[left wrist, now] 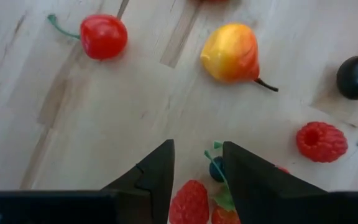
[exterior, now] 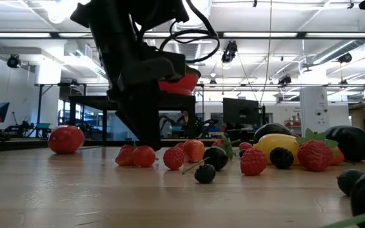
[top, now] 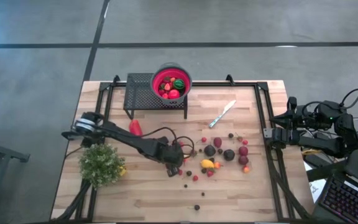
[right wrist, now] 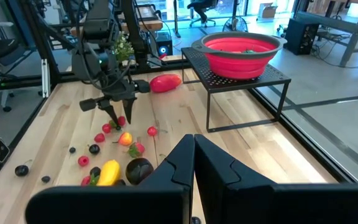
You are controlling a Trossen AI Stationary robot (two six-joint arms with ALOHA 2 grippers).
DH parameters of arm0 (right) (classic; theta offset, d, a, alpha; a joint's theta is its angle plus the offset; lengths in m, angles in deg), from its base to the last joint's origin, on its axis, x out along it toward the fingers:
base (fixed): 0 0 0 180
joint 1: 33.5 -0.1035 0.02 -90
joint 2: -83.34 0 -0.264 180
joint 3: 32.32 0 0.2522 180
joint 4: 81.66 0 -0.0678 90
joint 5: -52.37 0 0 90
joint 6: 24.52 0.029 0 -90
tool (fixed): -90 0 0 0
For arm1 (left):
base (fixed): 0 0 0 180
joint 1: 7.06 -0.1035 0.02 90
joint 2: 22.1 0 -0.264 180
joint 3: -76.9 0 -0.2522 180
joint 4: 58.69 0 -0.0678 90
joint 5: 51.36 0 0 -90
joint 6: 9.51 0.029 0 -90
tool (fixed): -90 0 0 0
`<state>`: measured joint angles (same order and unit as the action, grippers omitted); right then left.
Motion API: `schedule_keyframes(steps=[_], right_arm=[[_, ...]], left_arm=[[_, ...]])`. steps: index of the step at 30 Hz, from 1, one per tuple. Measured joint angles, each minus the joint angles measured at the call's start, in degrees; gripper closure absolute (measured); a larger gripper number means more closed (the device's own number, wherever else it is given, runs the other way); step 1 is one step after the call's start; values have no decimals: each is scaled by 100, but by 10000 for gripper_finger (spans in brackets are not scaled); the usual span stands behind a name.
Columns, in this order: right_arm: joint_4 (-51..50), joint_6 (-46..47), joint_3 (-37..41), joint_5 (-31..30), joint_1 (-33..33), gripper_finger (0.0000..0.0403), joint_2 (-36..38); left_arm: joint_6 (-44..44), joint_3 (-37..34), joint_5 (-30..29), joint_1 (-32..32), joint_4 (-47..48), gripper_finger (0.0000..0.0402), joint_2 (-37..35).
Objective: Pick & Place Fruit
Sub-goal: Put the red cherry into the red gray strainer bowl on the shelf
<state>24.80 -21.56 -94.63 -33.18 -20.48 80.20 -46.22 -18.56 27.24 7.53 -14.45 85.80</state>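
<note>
While no writing is legible, glossy plastic fruit [top: 225,152] is seen at the left gripper's [top: 173,170] three o'clock; its grip cannot be told; the right gripper [right wrist: 193,149] is closed, empty.

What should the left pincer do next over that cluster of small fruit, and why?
Probably finish closing. The left pincer hangs low over the table with a red raspberry showing in the gap between its fingers and nothing visibly gripped yet. Once it holds, lift toward the red bowl. The right pincer waits shut at the table's edge.
</note>
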Motion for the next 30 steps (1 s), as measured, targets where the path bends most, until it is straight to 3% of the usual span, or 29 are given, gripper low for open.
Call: schedule_keyframes(steps=[9, 22, 30], right_arm=[[0, 1, 2, 0, -1, 394, -2], [0, 0, 2, -2, -1, 394, 0], [0, -8, -1, -1, 0, 394, 0]], left_arm=[[-90, 2, 2, 0, -17, 281, 159], [-109, 2, 142, 0, 9, 391, 166], [-122, 38, 275, -10, 12, 397, 105]])
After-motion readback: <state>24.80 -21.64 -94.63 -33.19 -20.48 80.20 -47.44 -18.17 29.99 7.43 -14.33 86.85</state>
